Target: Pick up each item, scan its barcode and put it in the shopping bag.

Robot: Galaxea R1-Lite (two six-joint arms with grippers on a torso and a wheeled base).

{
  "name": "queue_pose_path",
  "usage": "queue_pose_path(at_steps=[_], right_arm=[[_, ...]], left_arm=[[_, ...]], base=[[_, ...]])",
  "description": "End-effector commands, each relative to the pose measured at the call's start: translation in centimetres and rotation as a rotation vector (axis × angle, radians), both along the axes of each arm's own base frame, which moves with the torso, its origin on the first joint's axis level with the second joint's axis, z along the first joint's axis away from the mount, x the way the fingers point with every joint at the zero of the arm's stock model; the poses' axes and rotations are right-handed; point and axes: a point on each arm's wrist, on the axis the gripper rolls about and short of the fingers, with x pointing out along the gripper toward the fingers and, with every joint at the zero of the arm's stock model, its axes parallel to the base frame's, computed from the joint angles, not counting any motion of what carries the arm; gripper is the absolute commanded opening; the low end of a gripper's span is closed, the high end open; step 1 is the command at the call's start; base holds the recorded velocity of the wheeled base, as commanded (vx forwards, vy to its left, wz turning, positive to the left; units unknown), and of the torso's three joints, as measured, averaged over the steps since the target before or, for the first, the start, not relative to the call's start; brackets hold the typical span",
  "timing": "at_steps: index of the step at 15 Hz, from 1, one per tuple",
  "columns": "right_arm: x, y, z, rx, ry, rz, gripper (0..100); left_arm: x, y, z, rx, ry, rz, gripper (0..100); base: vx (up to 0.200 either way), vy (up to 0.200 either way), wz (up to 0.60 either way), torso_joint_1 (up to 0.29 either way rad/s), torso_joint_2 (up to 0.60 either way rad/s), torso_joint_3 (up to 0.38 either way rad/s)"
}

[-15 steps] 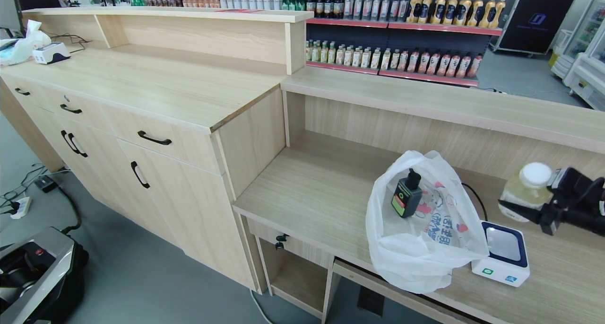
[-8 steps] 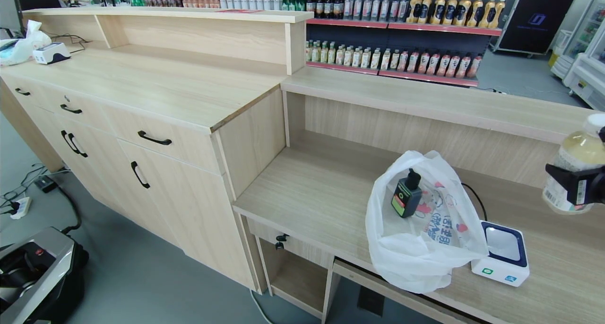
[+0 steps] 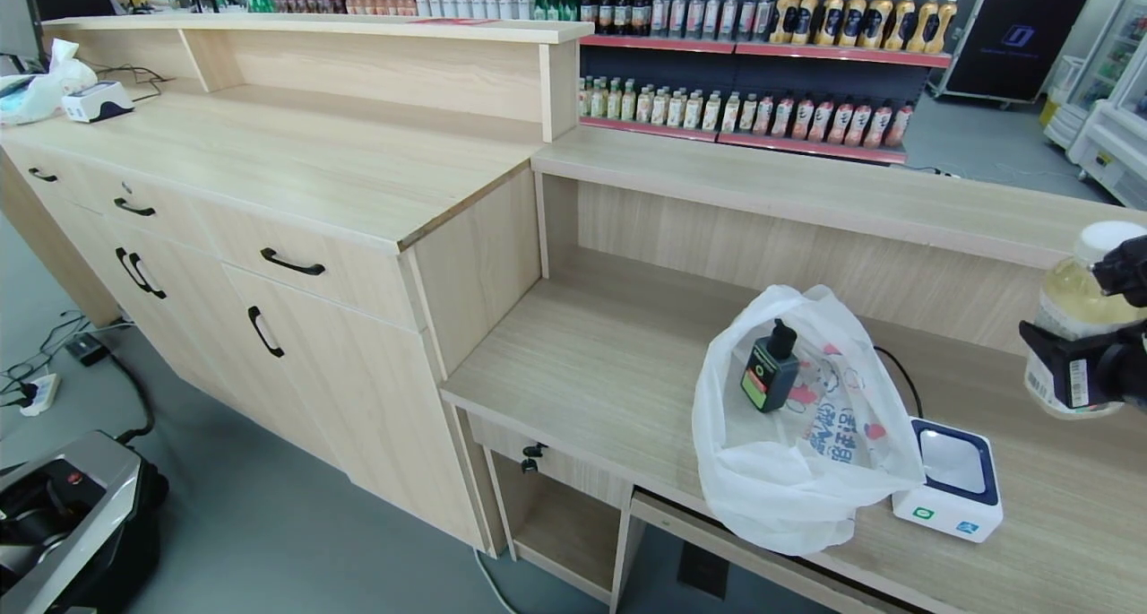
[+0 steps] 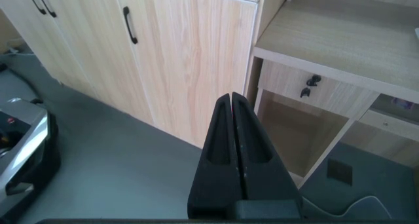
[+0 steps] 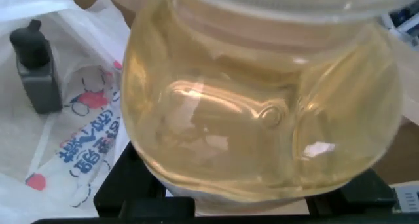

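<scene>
My right gripper (image 3: 1089,363) is shut on a clear bottle (image 3: 1071,314) of pale yellow drink with a white cap, held upright in the air at the far right, above the counter (image 3: 591,363) and beyond the scanner (image 3: 952,481). The bottle (image 5: 262,99) bulks close in the right wrist view. A white plastic shopping bag (image 3: 797,471) lies open on the counter just left of the scanner, with a dark bottle (image 3: 770,368) inside it; the bag (image 5: 59,139) and dark bottle (image 5: 38,70) lie below the held bottle. My left gripper (image 4: 234,129) is shut and empty, well above the grey floor by the cabinet.
The white and blue scanner sits near the counter's front edge with a black cable (image 3: 901,376) behind it. A raised ledge (image 3: 806,188) backs the counter. A taller cabinet (image 3: 269,175) with drawers stands to the left. Shelves of drinks (image 3: 744,58) lie behind.
One second ago the bottle was tilted low near the counter; my right gripper lifted it upright and rightward, then settled slightly lower. The bag and scanner have not moved; my left gripper has moved slightly.
</scene>
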Motion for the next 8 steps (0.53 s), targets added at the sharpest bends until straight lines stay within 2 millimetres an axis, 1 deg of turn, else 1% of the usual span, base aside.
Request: queue_pose_path(at_steps=[1, 2, 4, 5, 7, 8], right_arm=[[-0.2, 1.3, 0.3, -0.013, -0.013, 0.078, 0], [-0.1, 2.0, 0.4, 0.001, -0.020, 0.180, 0], [0.1, 1.8, -0.6, 0.037, 0.057, 0.417, 0], [0.1, 1.6, -1.5, 0.060, 0.123, 0.473, 0], [0.7, 0.9, -4.0, 0.120, 0.292, 0.464, 0], [1.3, 0.4, -4.9, 0.140, 0.334, 0.446, 0]], left_arm=[[0.0, 0.0, 0.0, 0.000, 0.000, 0.001, 0], [0.0, 0.0, 0.0, 0.000, 0.000, 0.001, 0], [0.0, 0.0, 0.0, 0.000, 0.000, 0.001, 0], [0.0, 0.0, 0.0, 0.000, 0.000, 0.001, 0], [0.0, 0.0, 0.0, 0.000, 0.000, 0.001, 0], [0.0, 0.0, 0.0, 0.000, 0.000, 0.001, 0]], base=[[0.000, 0.000, 0.60, 0.002, 0.00, -0.002], [0.000, 0.000, 0.60, 0.007, 0.01, 0.002], [0.000, 0.000, 0.00, 0.000, 0.00, 0.000], [0.000, 0.000, 0.00, 0.000, 0.00, 0.000], [0.000, 0.000, 0.00, 0.000, 0.00, 0.000], [0.000, 0.000, 0.00, 0.000, 0.00, 0.000]])
